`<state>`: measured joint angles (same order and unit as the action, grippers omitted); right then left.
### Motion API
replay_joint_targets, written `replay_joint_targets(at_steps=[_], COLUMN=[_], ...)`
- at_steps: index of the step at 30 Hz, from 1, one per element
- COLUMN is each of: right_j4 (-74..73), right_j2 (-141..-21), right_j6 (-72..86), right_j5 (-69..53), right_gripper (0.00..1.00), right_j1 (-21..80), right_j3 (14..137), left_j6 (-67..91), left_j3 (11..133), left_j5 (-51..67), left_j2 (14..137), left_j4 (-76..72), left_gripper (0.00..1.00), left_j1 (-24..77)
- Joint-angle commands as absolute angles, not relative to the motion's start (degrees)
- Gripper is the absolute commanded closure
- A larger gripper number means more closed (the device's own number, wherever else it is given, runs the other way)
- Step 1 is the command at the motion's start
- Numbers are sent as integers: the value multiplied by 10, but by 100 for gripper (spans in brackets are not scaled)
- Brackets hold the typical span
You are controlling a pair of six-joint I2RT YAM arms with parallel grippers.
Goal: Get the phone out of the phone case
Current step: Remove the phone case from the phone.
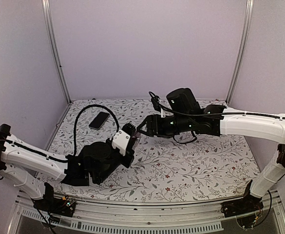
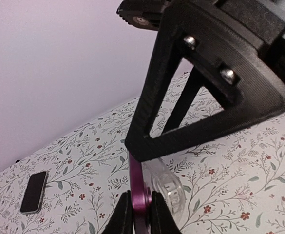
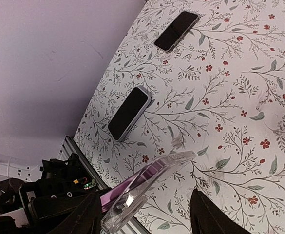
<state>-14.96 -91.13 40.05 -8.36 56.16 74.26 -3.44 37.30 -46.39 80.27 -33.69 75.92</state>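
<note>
Left gripper clamped on phone case; right gripper spread apart.
Case sits inside right gripper's gap, held by left gripper.

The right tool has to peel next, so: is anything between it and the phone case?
Nothing visible. The open right tool straddles the phone case, which the left tool pinches; both black phones lie well aside.

Soft, even lavender light; faint shadows; left wrist foreground blurred; overhead sharp.
</note>
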Motion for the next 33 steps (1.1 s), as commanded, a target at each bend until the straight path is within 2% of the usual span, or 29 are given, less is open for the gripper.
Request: replay_joint_targets(at_steps=[1,7,11,14,19,33], right_j4=[-136,-128,-119,-117,-117,-126], right_j2=[-925,-929,-926,-928,-932,-924], right_j6=[404,413,418,420,422,427], right_j5=[-93,-99,-104,-107,-102,-76], right_gripper=[36,41,50,60,68,73], right_j1=[557,550,542,539,536,528], right_j3=[733,721,708,703,685,640], left_j6=[-43,-44,-39,-35,-21,-2], left_j3=[396,395,392,389,382,375], left_j5=[-472,-474,-475,-475,-477,-467], left_j2=[803,803,800,798,794,792], left_j4=[-381,-382,-383,-389,-396,-386], left_gripper=[100,100,100,100,100,100], left_j1=[771,775,776,776,773,762])
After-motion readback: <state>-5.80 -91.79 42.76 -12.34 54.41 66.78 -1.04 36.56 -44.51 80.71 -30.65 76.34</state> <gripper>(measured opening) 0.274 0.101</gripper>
